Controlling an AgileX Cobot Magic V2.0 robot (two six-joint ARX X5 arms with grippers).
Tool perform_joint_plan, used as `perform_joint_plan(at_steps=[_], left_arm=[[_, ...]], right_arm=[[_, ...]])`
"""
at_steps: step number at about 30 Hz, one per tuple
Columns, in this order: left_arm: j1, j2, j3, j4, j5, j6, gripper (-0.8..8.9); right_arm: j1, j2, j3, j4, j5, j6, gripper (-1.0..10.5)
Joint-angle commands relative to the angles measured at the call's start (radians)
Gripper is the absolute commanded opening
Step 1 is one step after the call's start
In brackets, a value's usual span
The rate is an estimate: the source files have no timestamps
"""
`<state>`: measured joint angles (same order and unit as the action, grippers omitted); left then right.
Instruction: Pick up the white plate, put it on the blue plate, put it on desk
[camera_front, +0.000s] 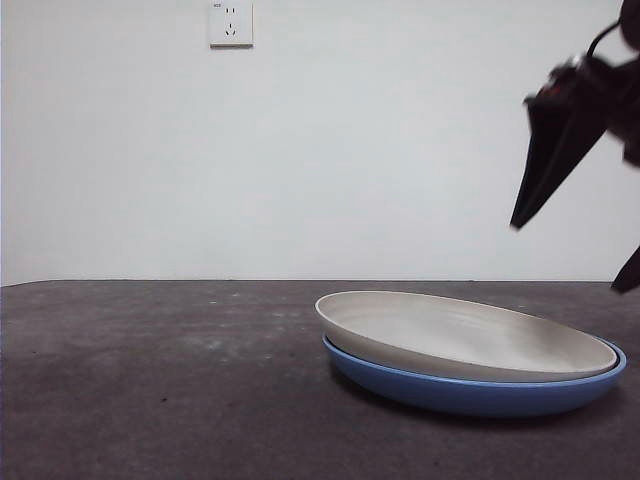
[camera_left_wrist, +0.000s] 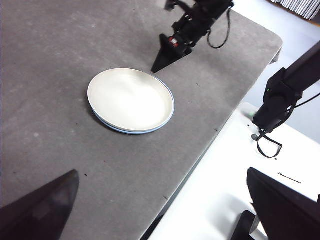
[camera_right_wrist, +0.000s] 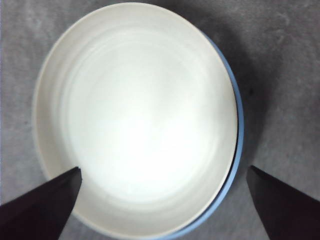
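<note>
Stacking looks almost done: the white plate (camera_front: 470, 338) sits inside the blue plate (camera_front: 480, 392), nested a little off-centre so that a blue crescent shows along one edge, and slightly tilted in the front view, one rim riding higher than the other. Both rest on the desk (camera_front: 150, 380). My right gripper (camera_right_wrist: 162, 200) hangs above the stack with jaws spread wide and nothing between them, touching neither plate. My left gripper (camera_left_wrist: 160, 210) waits well apart, also open and empty. I judge the step in hand to be reaching in to adjust the white plate. To do that well I should lower the open jaws to the white rim and close on it gently, since a nudge could slide the loosely seated plate off its partner.
</note>
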<state>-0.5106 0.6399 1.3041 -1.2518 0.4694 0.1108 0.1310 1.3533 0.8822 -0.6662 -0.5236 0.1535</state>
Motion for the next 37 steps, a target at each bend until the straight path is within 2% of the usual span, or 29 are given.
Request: perform_joint_plan(at_steps=[1, 6, 11, 14, 19, 23, 28, 33, 37], left_arm=[[-0.004, -0.008, -0.001, 0.010, -0.003, -0.035, 5.94], [-0.004, -0.016, -0.005, 0.010, -0.003, -0.080, 5.94], [-0.004, -0.016, -0.005, 0.011, -0.003, -0.086, 5.94], [-0.004, -0.016, -0.005, 0.011, -0.004, -0.086, 5.94], [-0.004, -0.016, -0.005, 0.011, -0.003, -0.086, 5.94], [-0.004, -0.016, -0.005, 0.011, -0.003, -0.087, 5.95], [-0.004, -0.016, -0.005, 0.018, -0.003, -0.086, 5.95], [-0.004, -0.016, -0.005, 0.023, -0.003, -0.086, 5.95], [-0.004, -0.016, -0.005, 0.023, -0.003, -0.086, 5.95]], right_arm=[[0.003, 0.059, 0.018, 0.037, -0.003, -0.021, 6.0], [0.003, 0.132, 0.018, 0.098, 0.002, -0.023, 6.0], [0.003, 0.193, 0.018, 0.126, 0.000, -0.035, 6.0], [0.003, 0.226, 0.018, 0.140, -0.001, -0.040, 5.6], [0.003, 0.242, 0.018, 0.150, 0.000, -0.048, 4.1], [0.003, 0.242, 0.018, 0.143, 0.010, -0.049, 2.2], [0.003, 0.242, 0.018, 0.127, 0.051, -0.048, 1.8], [0.003, 0.242, 0.018, 0.108, 0.111, -0.046, 0.1], [0.003, 0.242, 0.018, 0.108, 0.113, -0.037, 0.1]])
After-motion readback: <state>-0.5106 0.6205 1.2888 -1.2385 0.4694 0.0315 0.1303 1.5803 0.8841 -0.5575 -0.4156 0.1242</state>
